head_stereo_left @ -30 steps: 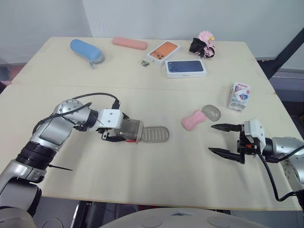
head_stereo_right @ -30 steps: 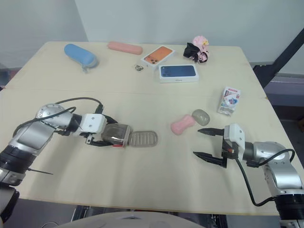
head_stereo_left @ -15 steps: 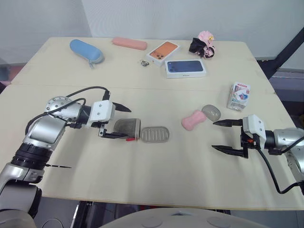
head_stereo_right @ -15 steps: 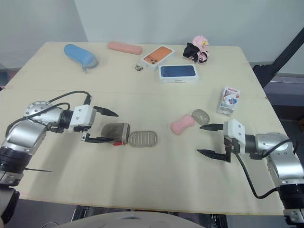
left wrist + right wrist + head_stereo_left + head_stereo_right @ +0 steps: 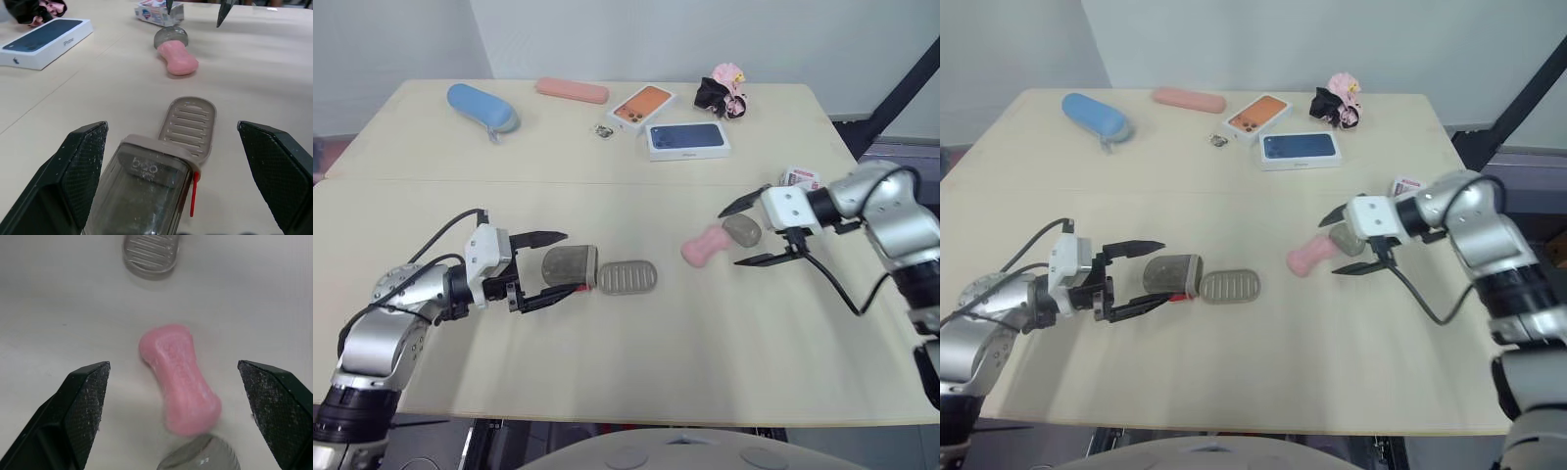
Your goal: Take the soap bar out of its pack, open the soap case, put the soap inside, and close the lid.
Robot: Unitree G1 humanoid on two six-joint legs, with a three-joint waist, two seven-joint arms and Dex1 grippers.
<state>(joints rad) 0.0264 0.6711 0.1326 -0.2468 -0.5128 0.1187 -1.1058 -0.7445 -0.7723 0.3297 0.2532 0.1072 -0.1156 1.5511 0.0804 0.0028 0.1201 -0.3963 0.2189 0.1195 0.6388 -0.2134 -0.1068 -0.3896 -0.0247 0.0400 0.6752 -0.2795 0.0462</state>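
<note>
The pink soap bar [image 5: 705,245] lies bare on the table's middle right, with a small grey translucent dome [image 5: 743,229] touching its far end. My right gripper [image 5: 732,238] is open, one finger either side of that end of the soap, as the right wrist view confirms [image 5: 178,379]. The white soap pack [image 5: 800,178] stands behind that arm. At the middle left lies the translucent grey soap case [image 5: 570,266] with a ribbed oval tray [image 5: 626,277] against it. My left gripper [image 5: 570,261] is open, its fingers [image 5: 83,166] flanking the case without gripping it.
Along the far side of the table lie a blue glasses case [image 5: 482,106], a pink case [image 5: 572,90], an orange phone box [image 5: 641,106], a dark blue phone box [image 5: 687,139], a small metal item [image 5: 604,129] and a pink-and-black bundle [image 5: 724,90].
My left gripper let go of the soap case, opened and drew back slightly. My right gripper moved from the front right up to the pink soap. The camera shifted.
</note>
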